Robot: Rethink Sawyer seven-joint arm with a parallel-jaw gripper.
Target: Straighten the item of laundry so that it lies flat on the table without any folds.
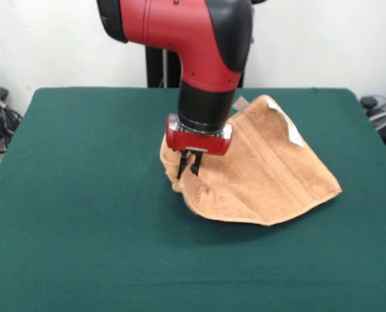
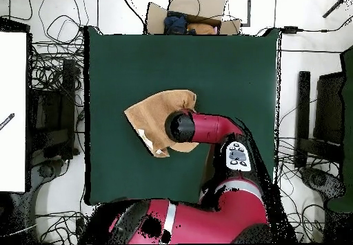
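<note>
Red-and-black arm down over a folded peach-orange terry towel (image 1: 264,169) on the dark green felt-topped table (image 1: 82,195).

The towel lies folded into a rough triangle right of the front view's centre — a white tag (image 1: 294,133) near its upper corner, no writing readable. The black-fingered gripper (image 1: 188,164) hangs at the towel's left edge, fingers close together; whether they pinch cloth, I cannot tell.
</note>
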